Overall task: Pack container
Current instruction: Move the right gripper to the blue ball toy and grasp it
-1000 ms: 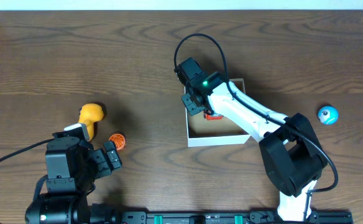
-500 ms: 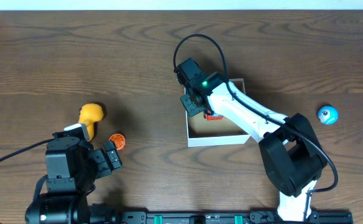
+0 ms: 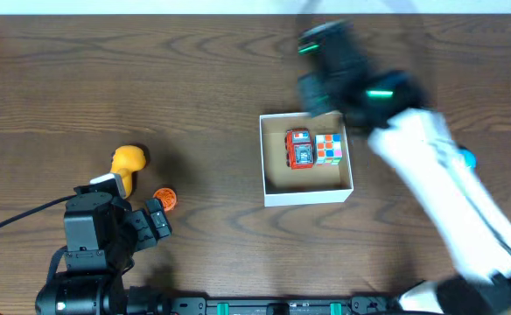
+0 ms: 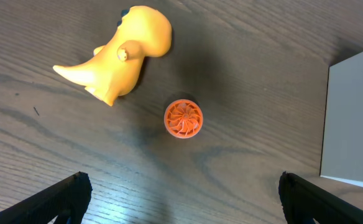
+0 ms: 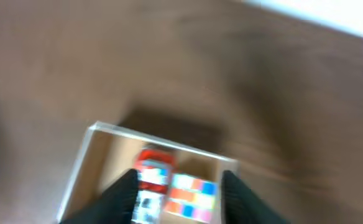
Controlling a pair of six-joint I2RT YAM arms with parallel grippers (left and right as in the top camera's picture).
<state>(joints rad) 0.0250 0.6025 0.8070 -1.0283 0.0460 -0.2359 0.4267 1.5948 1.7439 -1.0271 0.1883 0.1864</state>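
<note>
The container point(image 3: 308, 199) is a small white box with a brown inside, at the table's middle. In it lie a red toy car point(image 3: 300, 148) and a many-coloured cube point(image 3: 329, 148) side by side; both show blurred in the right wrist view, car point(image 5: 151, 177) and cube point(image 5: 194, 193). My right gripper point(image 3: 324, 87) is motion-blurred, above the box's far edge, open and empty point(image 5: 178, 196). My left gripper point(image 3: 155, 223) is open and empty point(image 4: 181, 202), near an orange dinosaur toy point(image 4: 122, 53) and an orange ribbed disc point(image 4: 183, 118).
A blue ball point(image 3: 467, 159) lies at the right, partly behind my blurred right arm. The dinosaur point(image 3: 129, 162) and disc point(image 3: 164, 198) lie on the left of the wooden table. The box's white wall point(image 4: 355, 118) shows at the right edge of the left wrist view.
My right gripper has left the box and swung up toward the back right, fast and blurred. The red car now lies free in the box. The left arm has not moved.
</note>
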